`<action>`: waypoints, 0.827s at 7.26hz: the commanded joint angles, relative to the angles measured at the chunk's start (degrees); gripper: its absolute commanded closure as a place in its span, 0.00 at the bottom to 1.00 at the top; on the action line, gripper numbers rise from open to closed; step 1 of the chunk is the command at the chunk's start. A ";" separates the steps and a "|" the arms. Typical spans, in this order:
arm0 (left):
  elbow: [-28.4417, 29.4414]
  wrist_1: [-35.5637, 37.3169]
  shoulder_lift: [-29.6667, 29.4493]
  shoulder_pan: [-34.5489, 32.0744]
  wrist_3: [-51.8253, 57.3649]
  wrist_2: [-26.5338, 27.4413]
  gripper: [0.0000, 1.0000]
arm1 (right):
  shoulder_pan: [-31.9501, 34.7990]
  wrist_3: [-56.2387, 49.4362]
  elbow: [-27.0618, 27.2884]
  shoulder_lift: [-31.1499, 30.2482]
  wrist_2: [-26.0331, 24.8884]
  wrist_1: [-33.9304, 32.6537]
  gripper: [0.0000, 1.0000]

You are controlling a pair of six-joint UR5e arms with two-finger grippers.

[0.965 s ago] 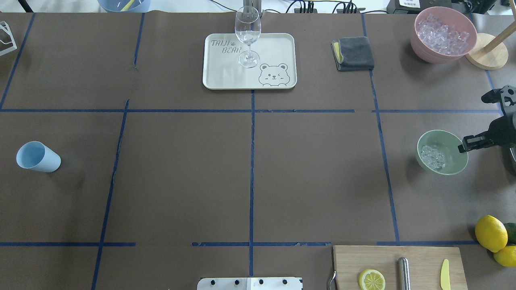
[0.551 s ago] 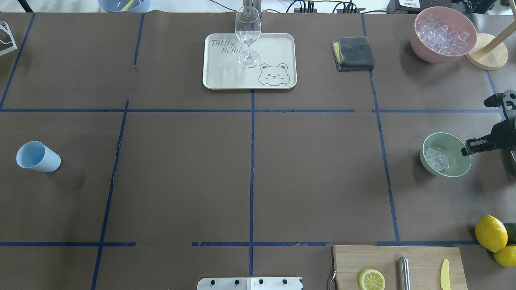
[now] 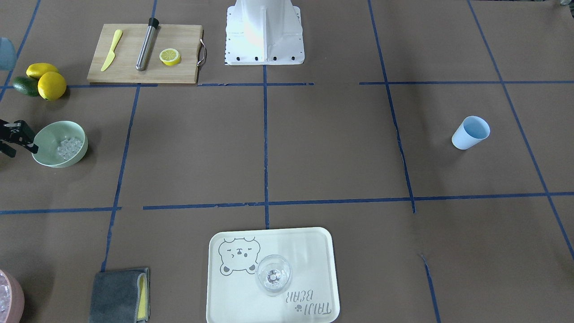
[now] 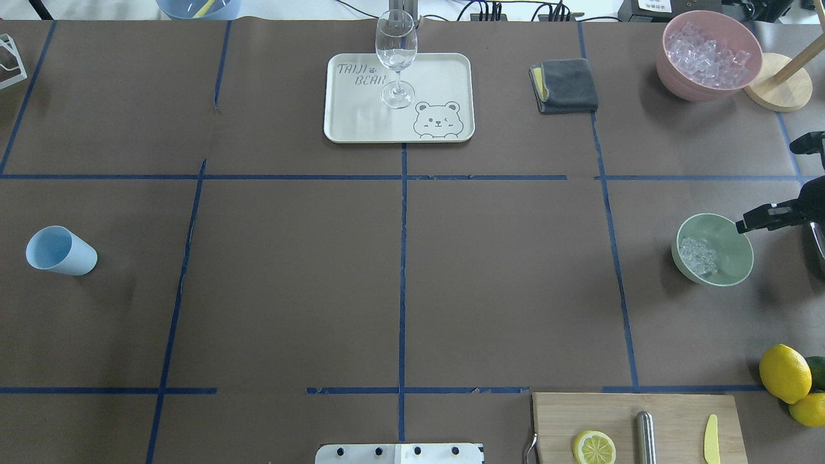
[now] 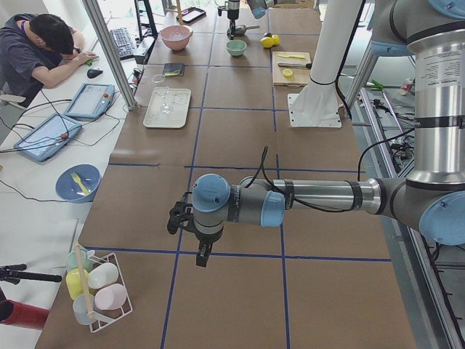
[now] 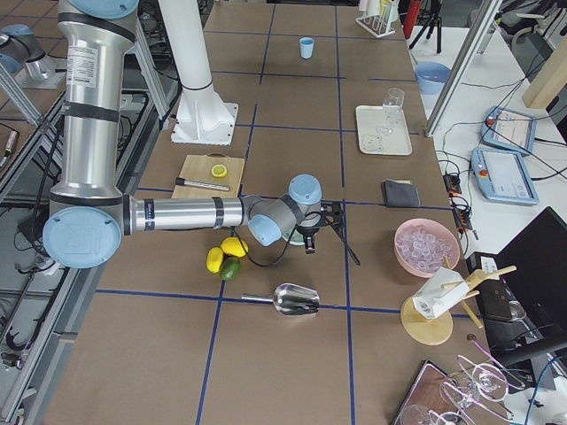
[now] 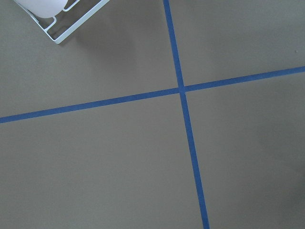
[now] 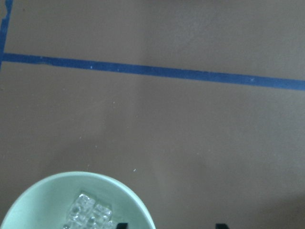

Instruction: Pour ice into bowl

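1. Brown-papered desk [image 4: 515,290] with a blue tape grid [image 4: 402,258]; the mint bowl [image 4: 731,258] sits at 3 o'clock, ice [image 4: 697,254] heaped inside.
2. My right claw [image 8: 170,225] hangs wide and empty at the bowl's 2 o'clock rim; left claw [image 5: 197,247]: open, far from the bowl.
3. I judge the ice slippery and loose, the bowl light and stiff; grip its rim.

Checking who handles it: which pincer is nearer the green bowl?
Right. The right pincer hangs beside the rim of the bowl; the left pincer is far away, near a wire rack.
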 commanded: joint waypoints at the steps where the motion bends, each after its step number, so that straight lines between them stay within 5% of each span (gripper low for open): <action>1: -0.09 -0.17 -0.04 0.00 0.09 0.00 0.00 | 8.95 -10.18 0.47 0.01 3.51 -6.08 0.00; 4: 0.53 -2.29 0.22 0.00 0.97 0.00 0.00 | 21.53 -29.71 0.56 -0.16 3.63 -19.62 0.00; 6: 0.61 -2.03 0.31 0.00 1.05 0.00 0.00 | 24.38 -30.46 0.91 -0.34 3.53 -24.05 0.00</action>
